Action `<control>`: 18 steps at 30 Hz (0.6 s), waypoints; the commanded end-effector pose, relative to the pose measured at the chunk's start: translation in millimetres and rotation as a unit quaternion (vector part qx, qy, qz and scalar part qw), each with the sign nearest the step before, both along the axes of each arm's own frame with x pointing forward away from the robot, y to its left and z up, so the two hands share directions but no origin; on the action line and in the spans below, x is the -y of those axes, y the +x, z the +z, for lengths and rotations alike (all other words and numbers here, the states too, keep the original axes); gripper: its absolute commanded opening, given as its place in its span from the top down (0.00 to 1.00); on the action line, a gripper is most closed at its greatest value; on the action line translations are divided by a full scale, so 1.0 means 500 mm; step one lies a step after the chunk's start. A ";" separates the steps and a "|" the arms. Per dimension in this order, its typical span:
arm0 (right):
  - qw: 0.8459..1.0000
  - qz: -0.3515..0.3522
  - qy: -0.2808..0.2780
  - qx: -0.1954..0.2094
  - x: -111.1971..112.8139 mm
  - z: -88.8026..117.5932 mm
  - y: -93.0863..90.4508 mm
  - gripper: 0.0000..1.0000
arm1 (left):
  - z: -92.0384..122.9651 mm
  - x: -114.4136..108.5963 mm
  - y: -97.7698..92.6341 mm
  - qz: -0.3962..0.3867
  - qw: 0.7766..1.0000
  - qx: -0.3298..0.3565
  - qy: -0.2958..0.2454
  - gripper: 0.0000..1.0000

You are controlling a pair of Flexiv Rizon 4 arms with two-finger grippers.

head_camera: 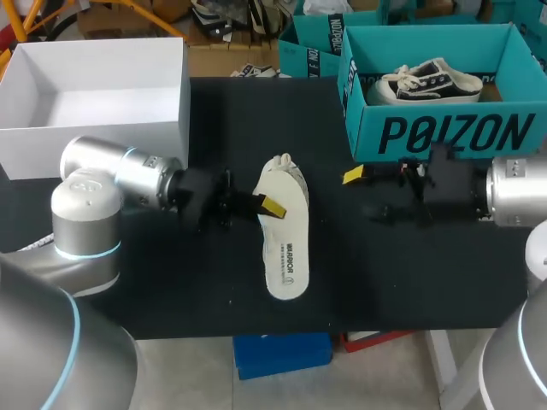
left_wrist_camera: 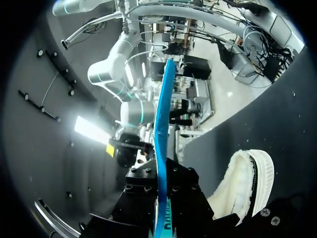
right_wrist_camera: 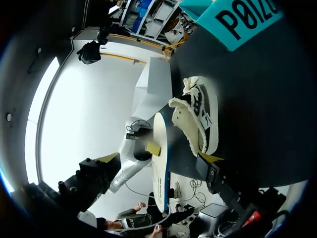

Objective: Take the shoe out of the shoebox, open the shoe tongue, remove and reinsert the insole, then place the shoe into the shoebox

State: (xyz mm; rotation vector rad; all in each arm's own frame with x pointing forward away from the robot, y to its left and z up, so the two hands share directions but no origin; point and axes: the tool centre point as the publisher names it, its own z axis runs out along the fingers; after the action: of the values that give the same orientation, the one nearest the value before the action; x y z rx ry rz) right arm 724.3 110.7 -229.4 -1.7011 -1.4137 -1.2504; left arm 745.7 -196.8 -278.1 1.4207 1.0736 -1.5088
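Our left gripper [head_camera: 272, 206] has its fingers closed on the insole [head_camera: 286, 248] and holds it over the black table [head_camera: 385, 273]. The shoe [head_camera: 285, 167] lies on its side, partly under the insole. Our right gripper [head_camera: 354, 176] is wide open and empty, near the teal shoebox [head_camera: 444, 135].

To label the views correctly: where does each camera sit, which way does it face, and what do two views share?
Head view: behind and above, looking down on the table; left gripper and right gripper enter from the sides.
Left wrist view: on the left wrist, facing the right gripper along the held insole; its finger mounts show.
Right wrist view: on the right wrist, facing the shoe and left gripper; its fingers show.
Both wrist views share insole and shoe.
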 end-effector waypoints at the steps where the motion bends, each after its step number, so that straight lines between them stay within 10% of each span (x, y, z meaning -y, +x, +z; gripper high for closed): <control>1: 1.000 0.023 0.005 -0.008 -0.071 -0.032 0.057 0.00 | 0.007 0.010 0.013 -0.010 1.000 0.006 0.000 1.00; 6: 0.999 0.033 0.011 -0.012 -0.089 -0.045 0.067 0.01 | 0.029 0.019 0.020 -0.018 0.999 0.027 -0.002 1.00; 9: 0.999 0.036 0.013 -0.012 -0.099 -0.047 0.070 0.22 | 0.039 0.023 0.023 -0.022 0.999 0.034 -0.005 1.00; 18: 0.999 0.044 0.017 -0.010 -0.115 -0.049 0.076 0.23 | 0.044 0.043 0.028 -0.039 0.998 0.041 -0.014 1.00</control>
State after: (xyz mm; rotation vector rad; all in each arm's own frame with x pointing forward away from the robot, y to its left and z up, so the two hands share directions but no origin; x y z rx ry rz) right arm 756.9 155.9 -248.4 -1.6058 -1.4331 -1.1976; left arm 755.6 -213.1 -253.9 1.5051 0.9644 -1.4940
